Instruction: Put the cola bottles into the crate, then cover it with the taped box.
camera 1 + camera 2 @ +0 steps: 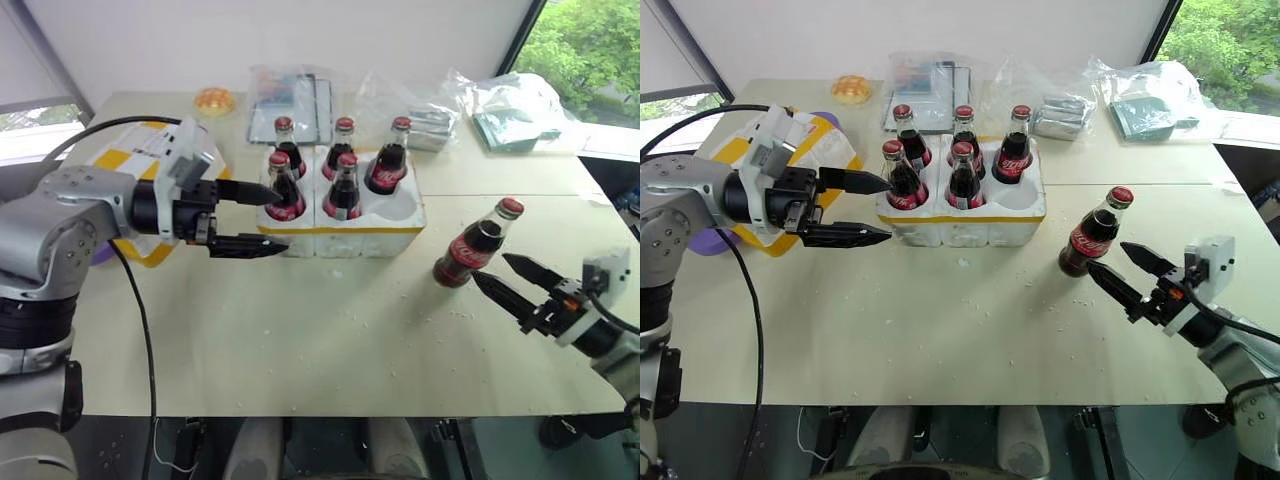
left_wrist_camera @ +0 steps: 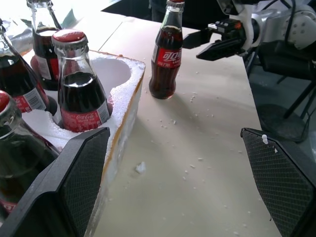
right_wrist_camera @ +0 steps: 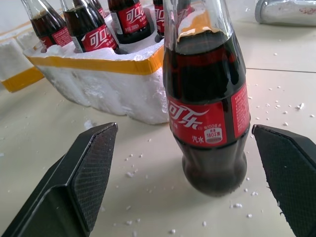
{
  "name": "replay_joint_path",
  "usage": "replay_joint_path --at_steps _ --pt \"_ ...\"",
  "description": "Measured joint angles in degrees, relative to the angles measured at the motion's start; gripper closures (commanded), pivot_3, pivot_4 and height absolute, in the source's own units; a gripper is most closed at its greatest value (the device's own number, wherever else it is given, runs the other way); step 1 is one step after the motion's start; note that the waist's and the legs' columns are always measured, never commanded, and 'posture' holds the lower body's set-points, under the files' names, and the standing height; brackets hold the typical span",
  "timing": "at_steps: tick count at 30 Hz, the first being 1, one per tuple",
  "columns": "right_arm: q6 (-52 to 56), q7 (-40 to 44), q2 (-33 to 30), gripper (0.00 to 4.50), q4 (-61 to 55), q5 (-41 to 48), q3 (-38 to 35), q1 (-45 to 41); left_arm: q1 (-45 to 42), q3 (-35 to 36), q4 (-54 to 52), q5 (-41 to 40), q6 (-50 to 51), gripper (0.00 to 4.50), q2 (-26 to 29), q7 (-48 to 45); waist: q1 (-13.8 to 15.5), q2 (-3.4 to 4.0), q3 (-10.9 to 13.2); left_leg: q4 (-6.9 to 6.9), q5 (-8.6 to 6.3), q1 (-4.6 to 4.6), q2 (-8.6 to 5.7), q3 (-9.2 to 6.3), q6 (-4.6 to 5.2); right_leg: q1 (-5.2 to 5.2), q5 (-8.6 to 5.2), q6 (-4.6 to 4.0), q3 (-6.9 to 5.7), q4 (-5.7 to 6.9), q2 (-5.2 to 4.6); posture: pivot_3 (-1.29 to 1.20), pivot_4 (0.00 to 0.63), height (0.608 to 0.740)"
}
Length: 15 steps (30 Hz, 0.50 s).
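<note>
Now the right gripper, jaws spread wide, is nearing the last cola bottle standing right of centre, beside the crate, while the left gripper is hanging open too.

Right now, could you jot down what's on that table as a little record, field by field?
crate: white foam block, five cola bottles seated, near-right well empty
loose cola bottle: upright on the table, right of the crate
taped box: left of the crate, behind the left arm
left end effector: open, beside the crate's left end
right end effector: open, just short of the loose bottle
</note>
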Motion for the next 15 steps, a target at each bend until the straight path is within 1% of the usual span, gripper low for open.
replay_joint_path --at_steps 4,15 --pt "-1.4 0.0 -0.1 0.00 4.2 -1.2 3.2 -3.7 0.1 0.2 -0.4 -0.5 0.5 0.05 0.0 1.2 0.1 0.00 0.0 -0.02 0.00 0.01 0.00 -0.02 0.00 0.01 0.00 0.00 -0.01 0.01 0.00 0.00 0.150 0.737" --pt "-4.7 -0.6 0.1 0.00 11.0 -3.7 9.8 -10.9 0.7 0.7 -1.8 -2.0 1.0 0.05 0.7 2.8 0.0 0.00 0.0 -0.05 0.00 0.05 0.00 -0.02 0.00 0.01 0.00 0.02 -0.01 0.02 0.02 0.00 0.150 0.737"
